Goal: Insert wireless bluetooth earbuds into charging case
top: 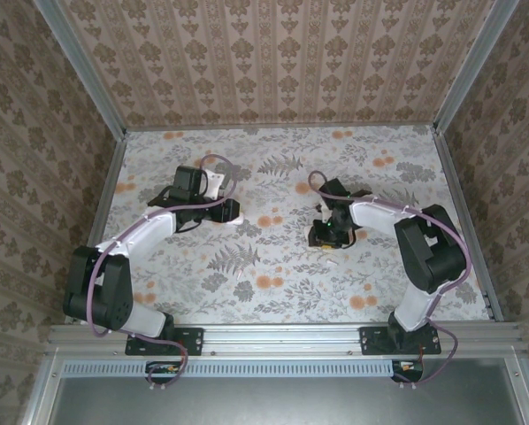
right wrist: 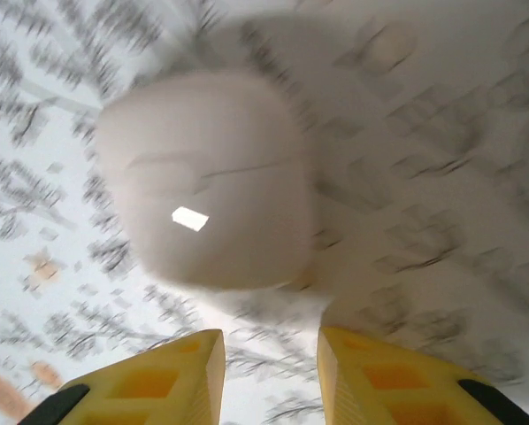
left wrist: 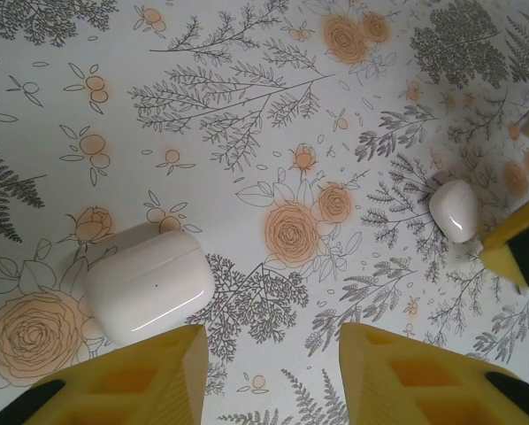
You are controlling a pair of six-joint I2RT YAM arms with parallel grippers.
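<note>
Okay, left gripper [left wrist: 272, 343] is spread with nothing between its fingers. One white case [left wrist: 149, 285] lies just beside the left finger. One smaller white rounded piece [left wrist: 455, 210] sits further right, case or earbud unclear. The top view shows two tiny white earbuds [top: 239, 275], too small to be sure: one mid-table, the second [top: 330, 262] just near of the right gripper [right wrist: 271, 343], whose jaws are apart and empty, with one blurred case [right wrist: 211, 181] just beyond.

Robot test cell, lab rig. Table [top: 291, 150] has a floral print cover, with damask-wallpapered panels [top: 282, 62] on three sides of the table, held in aluminium posts [top: 79, 66]. Two arms [top: 149, 228] are bolted to a slotted aluminium rail [top: 282, 336] along the table's near edge.
</note>
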